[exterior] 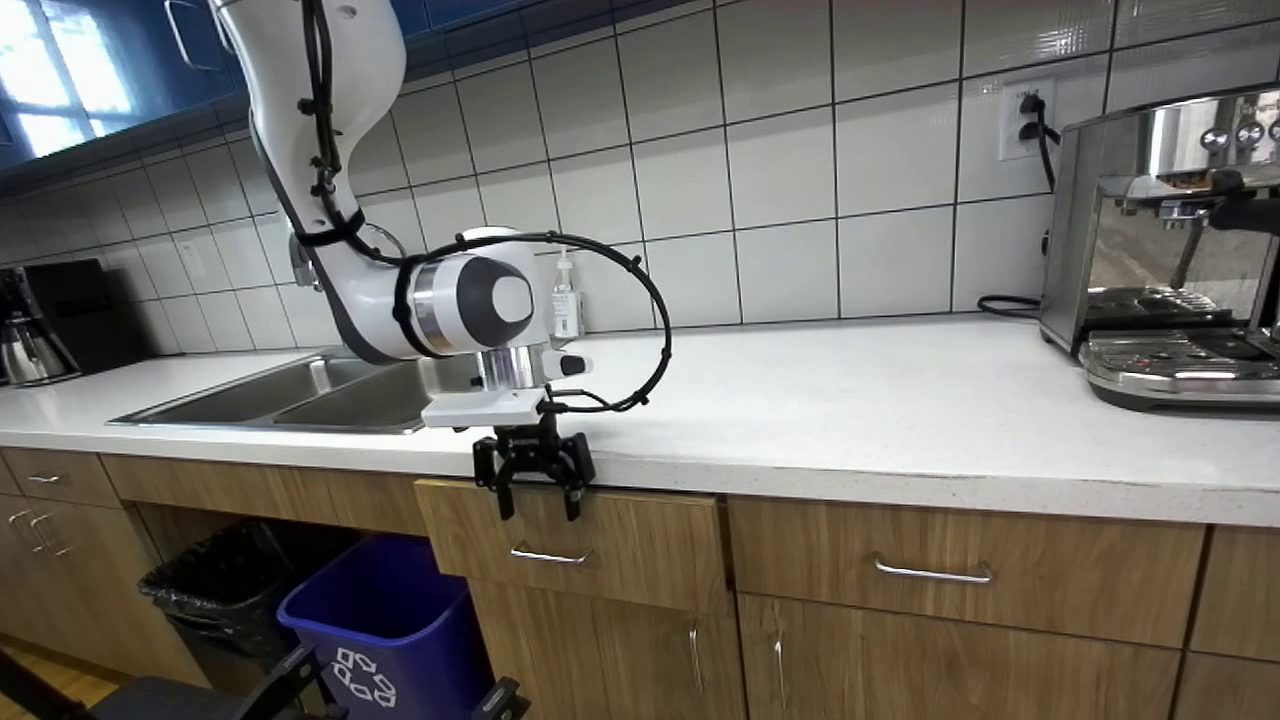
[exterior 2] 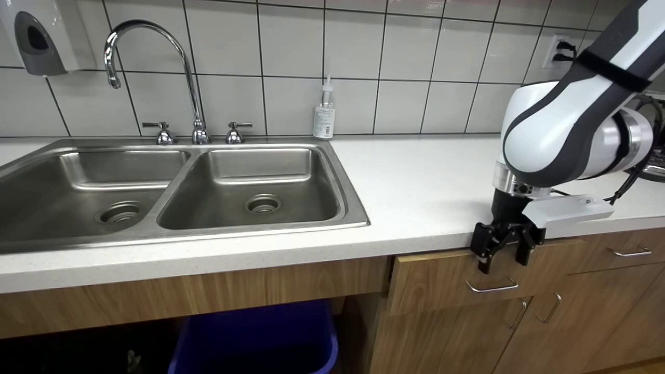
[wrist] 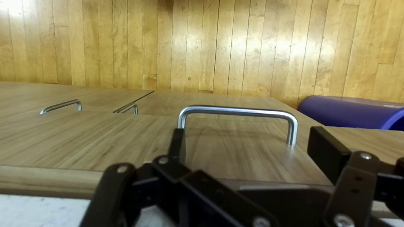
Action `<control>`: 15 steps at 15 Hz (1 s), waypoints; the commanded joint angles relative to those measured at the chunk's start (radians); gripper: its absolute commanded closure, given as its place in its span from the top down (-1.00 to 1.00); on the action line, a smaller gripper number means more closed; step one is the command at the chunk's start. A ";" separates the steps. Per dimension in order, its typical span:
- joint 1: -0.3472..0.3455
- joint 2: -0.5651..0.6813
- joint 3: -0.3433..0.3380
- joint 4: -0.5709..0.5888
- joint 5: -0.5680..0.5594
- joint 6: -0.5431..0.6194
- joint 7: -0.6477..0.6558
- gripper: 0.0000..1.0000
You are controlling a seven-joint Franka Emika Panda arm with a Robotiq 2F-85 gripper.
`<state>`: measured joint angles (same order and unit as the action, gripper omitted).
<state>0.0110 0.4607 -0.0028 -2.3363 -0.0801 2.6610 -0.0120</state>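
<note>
Jaws hanging spread just above a metal drawer pull (wrist: 236, 110)
From here it's slim, shiny, round-cornered, on a brown wood-grain drawer front (exterior: 650, 550) standing slightly proud.

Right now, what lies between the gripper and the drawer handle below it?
No object: in both exterior views, only the drawer front shows between the gripper and the handle.

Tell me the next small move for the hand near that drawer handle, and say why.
I'd probably lower the open hand slightly toward the drawer handle. In both exterior views, its fingertips end above the handle, with a strip of drawer front showing in the gap; the wrist view shows the fingertips apart, holding nothing.
</note>
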 commanded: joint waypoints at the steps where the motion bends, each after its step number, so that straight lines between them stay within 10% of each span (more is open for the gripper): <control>1: -0.022 -0.069 0.029 -0.025 0.033 -0.025 -0.051 1.00; 15: -0.016 -0.225 0.029 -0.088 0.031 -0.016 -0.091 1.00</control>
<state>0.0105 0.2994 0.0141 -2.4019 -0.0650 2.6582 -0.0602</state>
